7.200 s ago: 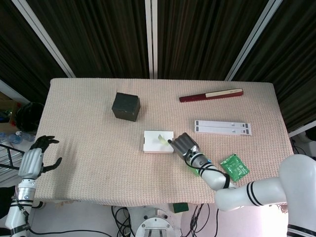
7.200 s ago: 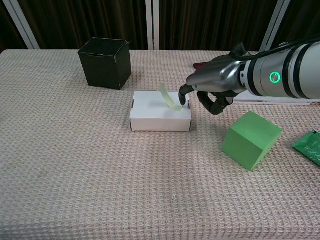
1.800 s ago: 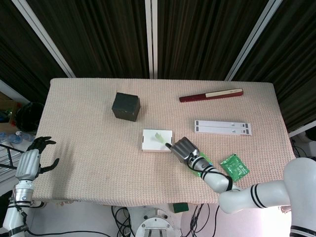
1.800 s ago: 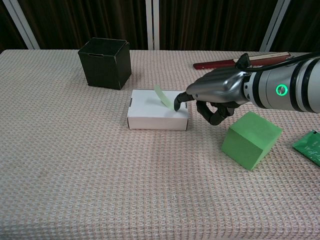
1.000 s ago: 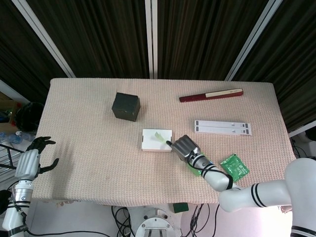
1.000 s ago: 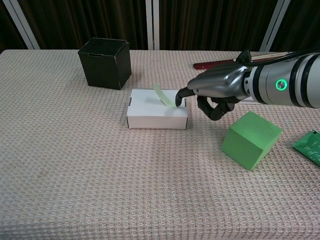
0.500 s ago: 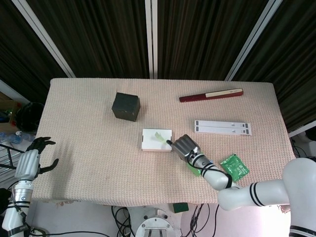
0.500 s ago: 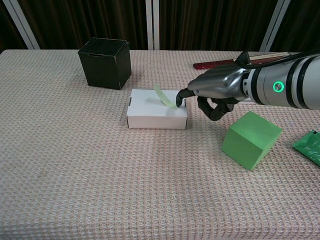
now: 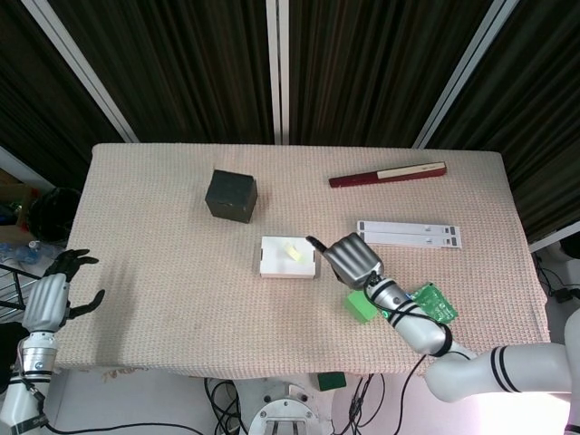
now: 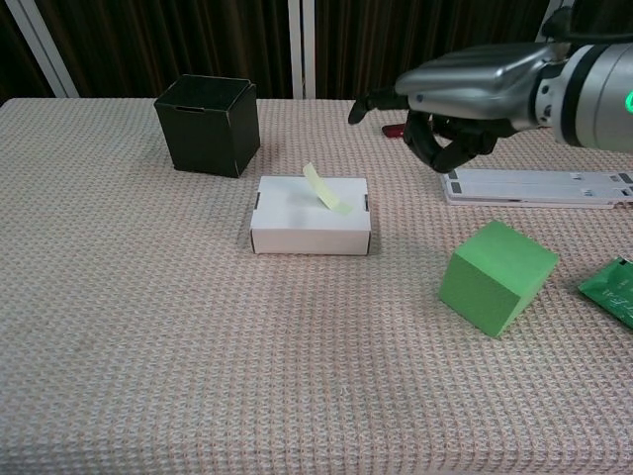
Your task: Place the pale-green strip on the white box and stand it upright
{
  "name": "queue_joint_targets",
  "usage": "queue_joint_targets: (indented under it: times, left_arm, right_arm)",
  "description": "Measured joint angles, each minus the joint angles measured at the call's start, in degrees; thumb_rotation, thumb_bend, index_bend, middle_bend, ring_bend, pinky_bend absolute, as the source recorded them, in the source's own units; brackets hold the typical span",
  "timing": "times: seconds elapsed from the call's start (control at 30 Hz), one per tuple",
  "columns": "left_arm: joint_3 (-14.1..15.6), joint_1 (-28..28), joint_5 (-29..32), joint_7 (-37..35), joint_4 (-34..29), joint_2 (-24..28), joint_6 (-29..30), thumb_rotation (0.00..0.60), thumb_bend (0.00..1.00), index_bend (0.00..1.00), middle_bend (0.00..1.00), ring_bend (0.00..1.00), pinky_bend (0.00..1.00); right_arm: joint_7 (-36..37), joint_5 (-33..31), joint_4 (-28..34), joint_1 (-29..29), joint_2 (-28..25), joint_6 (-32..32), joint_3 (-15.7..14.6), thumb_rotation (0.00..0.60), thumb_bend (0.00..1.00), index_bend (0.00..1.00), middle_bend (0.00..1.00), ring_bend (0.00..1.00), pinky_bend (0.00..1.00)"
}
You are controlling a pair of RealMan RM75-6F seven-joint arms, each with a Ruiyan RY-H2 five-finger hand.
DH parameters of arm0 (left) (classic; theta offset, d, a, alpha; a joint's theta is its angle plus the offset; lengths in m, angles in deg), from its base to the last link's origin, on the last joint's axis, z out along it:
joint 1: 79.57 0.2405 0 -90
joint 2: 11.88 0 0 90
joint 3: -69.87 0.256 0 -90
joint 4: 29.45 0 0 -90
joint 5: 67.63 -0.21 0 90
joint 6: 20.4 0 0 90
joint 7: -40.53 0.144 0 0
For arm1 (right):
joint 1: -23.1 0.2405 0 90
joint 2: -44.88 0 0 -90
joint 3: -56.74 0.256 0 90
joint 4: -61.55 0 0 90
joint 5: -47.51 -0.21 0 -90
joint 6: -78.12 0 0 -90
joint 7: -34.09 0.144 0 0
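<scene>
The pale-green strip [image 10: 324,188] stands leaning on top of the white box [image 10: 312,230] at the table's middle, its upper end tipped to the left. The head view shows the strip [image 9: 291,249] on the box [image 9: 275,261] with nothing touching it. My right hand [image 10: 457,91] hovers above and to the right of the box, one finger stretched toward the left and the others curled in, holding nothing. From above, the right hand [image 9: 353,257] sits just right of the box. My left hand [image 9: 47,300] hangs off the table's left edge with fingers spread, empty.
A black box [image 10: 208,123] stands behind and left of the white box. A green cube [image 10: 497,277] and a green packet [image 10: 613,291] lie to the front right. Two long white plates [image 10: 539,186] and a dark red bar [image 9: 388,174] lie farther back right.
My right hand has come away from the strip's lower end and risen up. The strip stays leaning on the box. The left hand has barely moved.
</scene>
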Motion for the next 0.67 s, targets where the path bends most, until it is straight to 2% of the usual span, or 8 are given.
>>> queue_joint_targets:
  times: [0.13, 0.17, 0.2, 0.23, 0.3, 0.4, 0.57, 0.67]
  left_arm:
    - [0.09, 0.74, -2.14, -0.34, -0.51, 0.11, 3.21, 0.600, 0.25, 0.29, 0.17, 0.08, 0.20]
    - [0.13, 0.98, -2.78, -0.40, -0.53, 0.06, 4.21, 0.600, 0.25, 0.29, 0.17, 0.08, 0.20]
    - [0.20, 1.25, -3.49, -0.45, -0.49, -0.01, 5.32, 0.600, 0.25, 0.28, 0.17, 0.08, 0.20]
    - [0.32, 1.68, -4.53, -0.48, -0.35, -0.15, 6.95, 0.600, 0.24, 0.28, 0.17, 0.08, 0.20]
    - [0.64, 2.44, -6.32, -0.42, 0.14, -0.43, 9.64, 0.600, 0.20, 0.25, 0.17, 0.08, 0.20]
    - [1.67, 3.97, -10.00, 0.04, 2.14, -0.99, 14.35, 0.600, 0.11, 0.20, 0.17, 0.07, 0.19]
    - [5.22, 6.27, -14.75, 4.22, 6.39, -0.91, 17.59, 0.580, 0.09, 0.11, 0.10, 0.02, 0.14]
    - [6.80, 7.37, -15.82, 9.02, 5.79, 0.04, 17.85, 0.495, 0.09, 0.10, 0.09, 0.02, 0.13]
  right_arm:
    - [8.70, 11.55, -0.61, -9.21, -3.71, -8.35, -2.86, 0.600, 0.62, 0.01, 0.20, 0.12, 0.08]
    - [10.42, 13.39, -1.33, -11.61, -4.34, -10.15, -3.75, 0.600, 0.50, 0.00, 0.06, 0.02, 0.02]
    - [11.95, 14.72, -2.28, -14.08, -4.86, -11.94, -4.62, 0.598, 0.43, 0.00, 0.02, 0.00, 0.00]
    - [13.85, 15.85, -3.94, -17.44, -5.36, -14.38, -5.68, 0.573, 0.36, 0.00, 0.00, 0.00, 0.00]
    - [17.09, 16.78, -7.31, -22.51, -5.59, -18.07, -6.92, 0.452, 0.26, 0.00, 0.00, 0.00, 0.00]
    - [24.01, 17.64, -14.65, -30.55, -4.80, -23.30, -8.21, 0.330, 0.20, 0.00, 0.00, 0.00, 0.00]
    - [35.43, 18.58, -27.04, -42.31, -3.13, -27.97, -10.52, 0.317, 0.19, 0.00, 0.00, 0.00, 0.00]
    - [39.16, 20.37, -29.85, -46.49, -3.25, -29.59, -11.38, 0.318, 0.19, 0.00, 0.00, 0.00, 0.00]
